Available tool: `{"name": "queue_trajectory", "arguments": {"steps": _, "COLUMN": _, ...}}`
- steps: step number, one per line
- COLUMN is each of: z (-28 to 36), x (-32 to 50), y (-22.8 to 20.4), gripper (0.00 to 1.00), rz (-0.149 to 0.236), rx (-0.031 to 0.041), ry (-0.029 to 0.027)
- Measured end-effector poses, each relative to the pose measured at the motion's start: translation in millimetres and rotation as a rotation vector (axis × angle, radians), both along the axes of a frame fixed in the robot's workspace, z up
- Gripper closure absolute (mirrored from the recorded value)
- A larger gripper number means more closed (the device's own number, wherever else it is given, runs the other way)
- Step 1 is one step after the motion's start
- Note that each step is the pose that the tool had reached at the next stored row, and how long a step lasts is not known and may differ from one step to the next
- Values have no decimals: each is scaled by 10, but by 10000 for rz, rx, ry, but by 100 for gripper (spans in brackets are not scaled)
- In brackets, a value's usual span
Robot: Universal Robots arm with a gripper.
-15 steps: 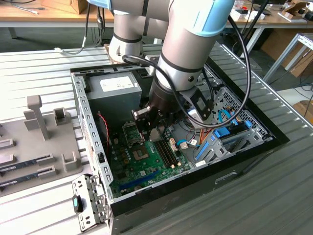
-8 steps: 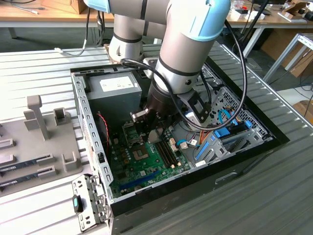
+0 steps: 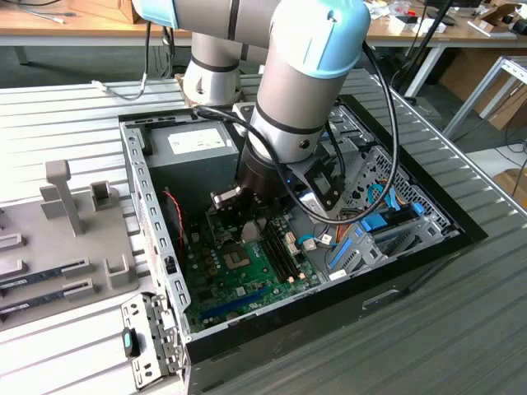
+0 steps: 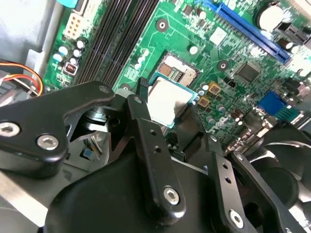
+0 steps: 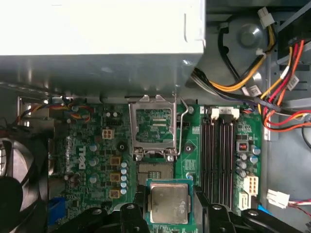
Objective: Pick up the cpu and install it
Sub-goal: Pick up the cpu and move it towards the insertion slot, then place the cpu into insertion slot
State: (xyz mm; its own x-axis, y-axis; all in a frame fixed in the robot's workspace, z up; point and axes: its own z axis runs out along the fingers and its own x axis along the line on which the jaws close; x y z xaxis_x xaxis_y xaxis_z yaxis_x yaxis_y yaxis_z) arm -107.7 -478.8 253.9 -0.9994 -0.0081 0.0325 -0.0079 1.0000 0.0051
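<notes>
The cpu [image 5: 168,204], a silver-grey square with a thin green rim, sits level between my black fingers [image 5: 140,200] in both wrist views. My gripper [image 5: 169,196] is shut on it. The chip hangs just above the motherboard [image 5: 97,145], beside the open socket [image 5: 154,173], whose metal load plate [image 5: 154,130] is swung up. In the second wrist view the cpu [image 4: 164,97] partly overlaps the bare socket [image 4: 181,72]. In the exterior view my gripper [image 3: 235,216] is deep inside the open computer case [image 3: 142,197], over the green board.
The power supply box [image 5: 97,29] stands close behind the socket. Memory slots [image 5: 218,155] run alongside it, and bundled coloured cables [image 5: 272,82] lie beyond them. A black fan [image 5: 12,184] is on the other side. A grey parts holder [image 3: 66,222] lies outside the case.
</notes>
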Motion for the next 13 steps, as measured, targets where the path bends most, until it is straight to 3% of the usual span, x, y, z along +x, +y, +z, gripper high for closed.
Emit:
{"name": "queue_trajectory", "arguments": {"steps": 4, "z": -47, "x": -43, "y": 60, "gripper": 53, "rz": 8, "rx": 0, "ry": 0}}
{"name": "queue_trajectory", "arguments": {"steps": 13, "z": -73, "x": -72, "y": 62, "gripper": 53, "rz": 7, "rx": -1, "ry": 0}}
